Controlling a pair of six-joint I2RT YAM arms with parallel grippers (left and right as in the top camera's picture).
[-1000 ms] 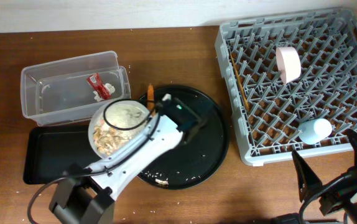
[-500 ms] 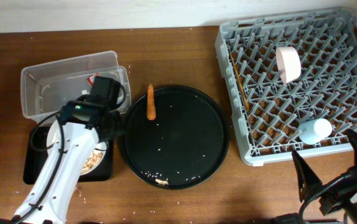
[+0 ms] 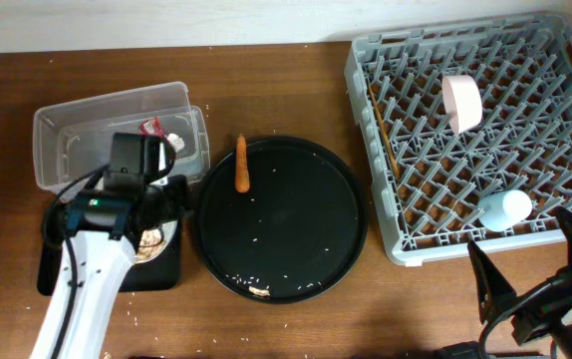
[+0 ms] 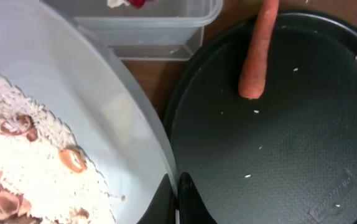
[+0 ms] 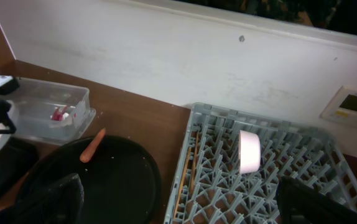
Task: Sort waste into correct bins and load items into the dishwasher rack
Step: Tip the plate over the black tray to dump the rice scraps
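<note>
Overhead: we look straight down on the whole table (image 3: 266, 70).
Left wrist: we hover close, looking down on the carrot (image 4: 257, 50).
Right wrist: we sit high and far back, facing the wall (image 5: 166, 56).
Shared: all three show the carrot.

A brown wooden surface (image 3: 266, 80) with visible grain spreads below, evenly lit. Along its far edge rises an off-white wall (image 5: 135, 56), faintly scuffed, bearing a small round mark (image 5: 241, 38) and a pale rectangular wall plate (image 5: 354, 106) at right. Above the wall's top ledge all is dark.

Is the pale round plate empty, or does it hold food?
Holds food: beige food scraps cover much of the plate, as the left wrist view shows.
</note>
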